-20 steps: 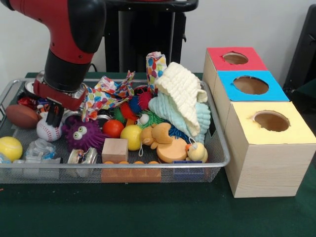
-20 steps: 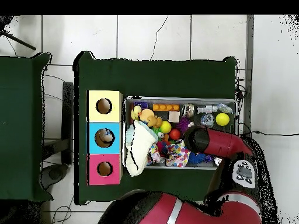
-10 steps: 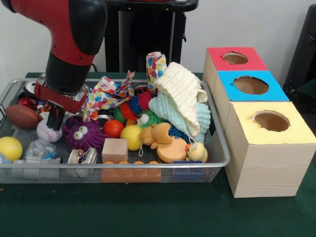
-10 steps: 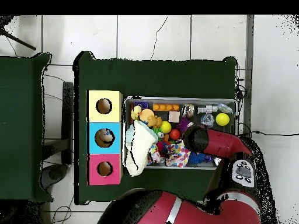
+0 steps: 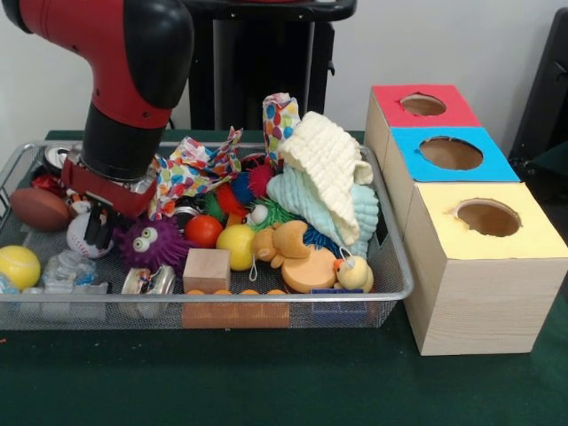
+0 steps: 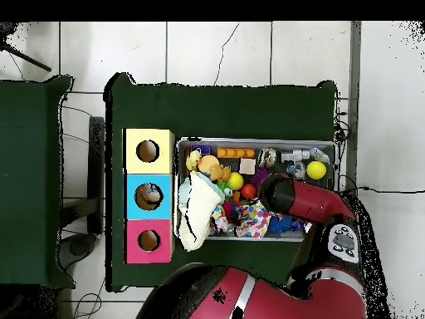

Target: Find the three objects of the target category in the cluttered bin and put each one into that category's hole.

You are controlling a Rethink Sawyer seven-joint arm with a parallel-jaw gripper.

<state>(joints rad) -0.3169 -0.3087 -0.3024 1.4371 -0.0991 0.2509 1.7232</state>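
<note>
Seemingly the white baseball with red stitching [image 5: 86, 234] is the thing being reached for: it lies at the left end of the silver wire-mesh bin [image 5: 390, 293], between the brown toy football [image 5: 37, 209] and the purple spiky toy with googly eyes [image 5: 149, 243]. The red and black arm's gripper [image 5: 99, 227] stands right over it, its dark fingers [image 5: 92, 226] pointing down. I cannot tell whether they have closed on the ball, merely straddle it or are shut beside it, since the wrist hides their roots and the overhead view is blocked by the arm.

If balls are the target category, other candidates lie close by: a yellow ball [image 5: 18, 266] at the bin's near-left corner, an orange ball [image 5: 203, 231] and a smaller yellow ball [image 5: 236, 246] near the middle.

My reading is that the step in hand is the pick, with nothing yet lifted. Next the fingers must be seated around the ball's widest part and rise straight up, clear of the football and the spiky toy. Then comes a long carry across the heaped cloths [image 5: 324, 182] to the three wooden boxes [image 5: 461, 293] on the green tabletop [image 5: 284, 382], topped red [image 5: 424, 105], blue [image 5: 451, 153] and yellow [image 5: 488, 217]. Which hole belongs to balls cannot be told from here.
</note>
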